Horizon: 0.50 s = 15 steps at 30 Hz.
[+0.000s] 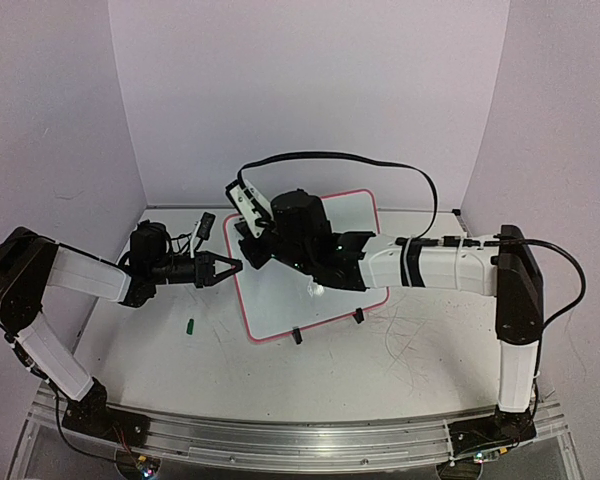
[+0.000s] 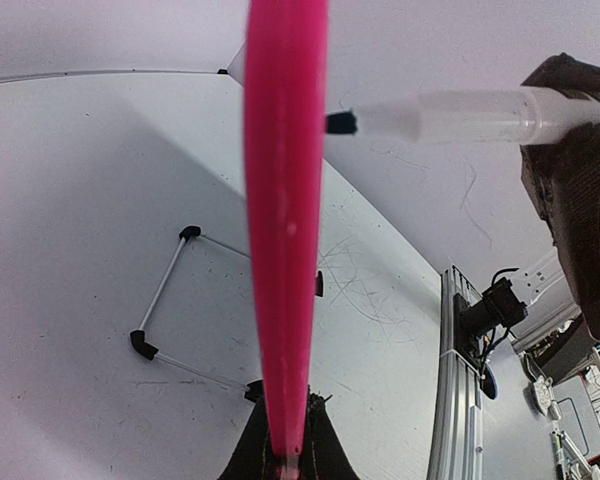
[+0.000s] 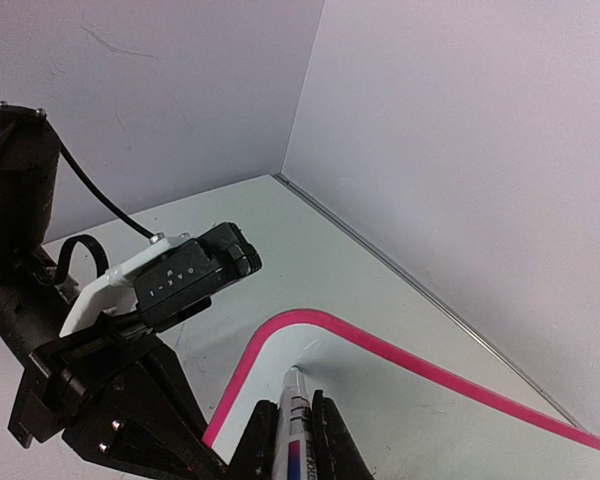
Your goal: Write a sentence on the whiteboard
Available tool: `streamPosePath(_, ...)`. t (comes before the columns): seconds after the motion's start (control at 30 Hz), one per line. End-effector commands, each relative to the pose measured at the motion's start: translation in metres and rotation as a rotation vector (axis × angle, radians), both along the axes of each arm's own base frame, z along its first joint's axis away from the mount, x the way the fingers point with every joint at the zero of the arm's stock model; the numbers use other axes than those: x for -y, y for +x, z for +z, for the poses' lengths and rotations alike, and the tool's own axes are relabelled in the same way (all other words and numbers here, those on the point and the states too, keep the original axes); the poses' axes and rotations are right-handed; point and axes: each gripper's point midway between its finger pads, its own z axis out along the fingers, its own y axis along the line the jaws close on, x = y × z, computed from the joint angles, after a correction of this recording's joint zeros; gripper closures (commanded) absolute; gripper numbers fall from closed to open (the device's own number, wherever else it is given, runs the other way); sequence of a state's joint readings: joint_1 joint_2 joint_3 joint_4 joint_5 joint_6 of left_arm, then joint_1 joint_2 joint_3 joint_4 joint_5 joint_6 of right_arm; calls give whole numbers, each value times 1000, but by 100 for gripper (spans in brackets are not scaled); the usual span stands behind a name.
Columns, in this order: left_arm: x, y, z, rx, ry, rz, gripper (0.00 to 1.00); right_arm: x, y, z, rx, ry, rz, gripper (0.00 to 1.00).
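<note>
The rectangular white whiteboard with a thin pink rim stands tilted on small black clip feet on the scuffed white surface. It looks light, stiff and slick, and likely to skid under pen pressure, so the rim is the place to hold. The left pincer is clenched on its left edge, and the right pincer grips a pale-barrelled marker near the far left corner.

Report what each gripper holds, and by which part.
The left gripper pinches the whiteboard by its pink rim. The right gripper clamps the marker by its barrel, tip sticking out.
</note>
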State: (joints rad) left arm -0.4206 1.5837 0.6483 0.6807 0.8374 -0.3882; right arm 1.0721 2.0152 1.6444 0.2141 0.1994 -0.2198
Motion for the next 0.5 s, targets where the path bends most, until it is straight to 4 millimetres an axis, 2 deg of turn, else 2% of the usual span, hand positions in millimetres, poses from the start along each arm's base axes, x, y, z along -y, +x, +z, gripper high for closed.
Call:
streamPosePath(0.0, 2, 8, 12, 78, 17, 19, 100, -3, 5, 14, 14, 40, -26, 100)
streamPosePath(0.17, 2, 9, 10, 77, 20, 20, 100, 7, 5, 23, 31, 66, -57, 100)
streamPosePath(0.47, 1, 8, 13, 83, 18, 24, 100, 4, 7, 15, 23, 54, -56, 100)
